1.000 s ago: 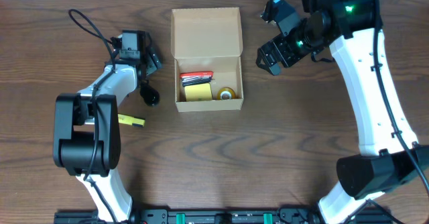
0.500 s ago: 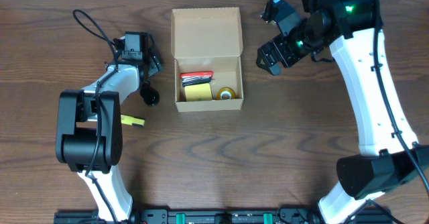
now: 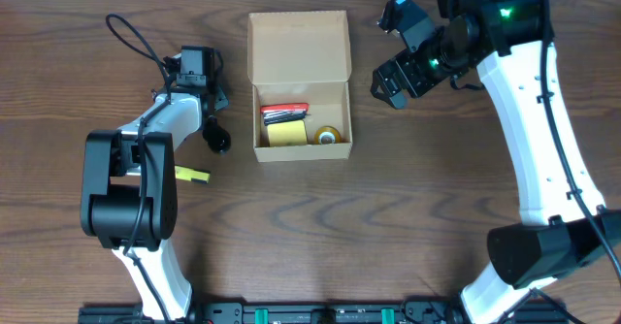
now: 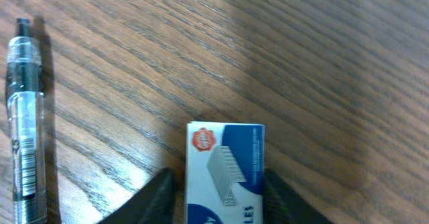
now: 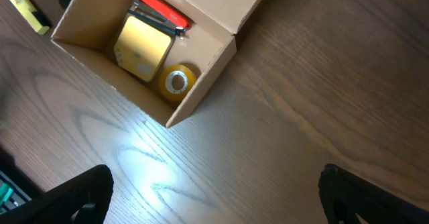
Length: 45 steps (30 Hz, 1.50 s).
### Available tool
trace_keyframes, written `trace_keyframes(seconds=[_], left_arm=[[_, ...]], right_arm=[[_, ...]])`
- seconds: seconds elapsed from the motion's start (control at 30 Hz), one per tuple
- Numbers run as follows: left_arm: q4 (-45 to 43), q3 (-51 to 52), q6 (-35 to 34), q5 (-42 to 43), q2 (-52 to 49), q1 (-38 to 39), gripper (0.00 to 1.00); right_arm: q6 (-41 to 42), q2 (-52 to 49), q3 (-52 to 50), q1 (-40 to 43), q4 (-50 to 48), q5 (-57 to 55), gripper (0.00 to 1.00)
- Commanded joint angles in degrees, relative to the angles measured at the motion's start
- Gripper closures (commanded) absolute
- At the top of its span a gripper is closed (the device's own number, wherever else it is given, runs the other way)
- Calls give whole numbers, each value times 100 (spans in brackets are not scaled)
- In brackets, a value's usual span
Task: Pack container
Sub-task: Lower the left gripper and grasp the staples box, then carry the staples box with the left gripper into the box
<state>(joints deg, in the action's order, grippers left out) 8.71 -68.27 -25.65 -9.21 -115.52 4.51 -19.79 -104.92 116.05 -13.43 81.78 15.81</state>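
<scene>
You have a dark table (image 3: 340,227) with a strong wood grain, and the container (image 3: 298,48) sits on it toward the far middle, lid open toward the far edge. Left of it and nearer the arm bases lies a yellow highlighter (image 3: 191,176). In the left wrist view you can see a staple box (image 4: 224,163) flat on the wood, with a clear pen (image 4: 25,117) apart on its left, roughly parallel.
</scene>
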Motion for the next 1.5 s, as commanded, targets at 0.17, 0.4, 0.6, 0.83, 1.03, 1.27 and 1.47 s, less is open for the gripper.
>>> trace_keyframes(seconds=[0.17,0.4,0.6,0.83,1.03,1.27,1.47], left_arm=[[42,-101,-15,195,-138,2,72],[98,-245,-11,308,-94,2,88],[868,-986,378,306,223,4,89],[2341,-2155,706,299,675,197,94],[3298,-2905,1239,284,868,737,94],[3840,-3025,2870,417,957,1386,94],[4019,-3025,4188,1058,957,1759,94]], right_arm=[[-44,-9,2,-52,2,7,1],[-42,-9,2,-52,4,7,1],[-42,-9,2,-52,4,7,1],[-42,-9,2,-52,4,7,1],[-42,-9,2,-52,4,7,1],[-42,-9,2,-52,4,7,1],[-42,-9,2,-52,2,7,1]])
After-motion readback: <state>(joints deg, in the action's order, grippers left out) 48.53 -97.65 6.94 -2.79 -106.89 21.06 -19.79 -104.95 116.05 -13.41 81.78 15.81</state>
